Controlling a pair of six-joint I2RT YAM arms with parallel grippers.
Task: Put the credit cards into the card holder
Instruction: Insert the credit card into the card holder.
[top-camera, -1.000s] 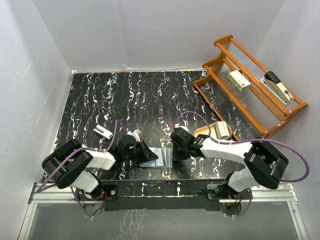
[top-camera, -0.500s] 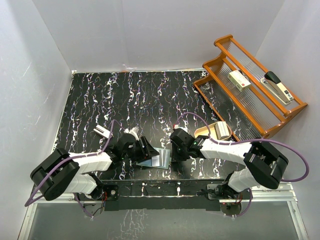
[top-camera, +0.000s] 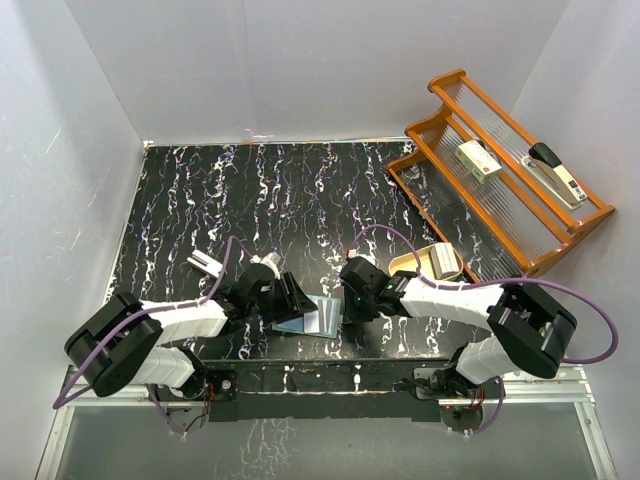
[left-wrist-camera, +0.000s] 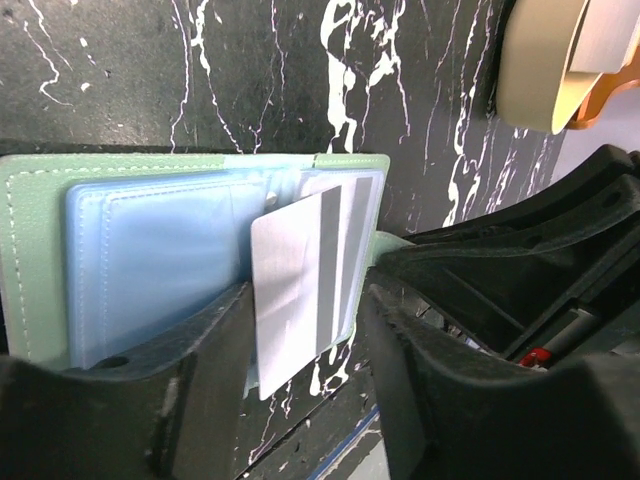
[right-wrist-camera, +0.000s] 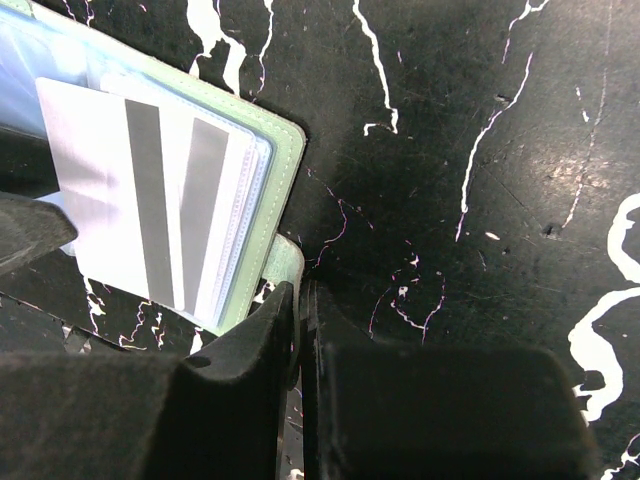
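Sage-green card holder (left-wrist-camera: 30, 250) open; striped credit card (left-wrist-camera: 295, 290) askew on blue sleeves. Left gripper (left-wrist-camera: 305, 330) spread astride card; right gripper (right-wrist-camera: 300, 300) pinching holder's tab. Tan bowl-like object (left-wrist-camera: 540, 60) nearby.

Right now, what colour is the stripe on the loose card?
Grey, running across a white credit card. The right wrist view shows it best.

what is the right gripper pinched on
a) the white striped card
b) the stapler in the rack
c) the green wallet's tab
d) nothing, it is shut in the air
c, in the right wrist view the right gripper is shut with the green tab of the card holder caught between its fingers, while the white striped card lies clear of them.
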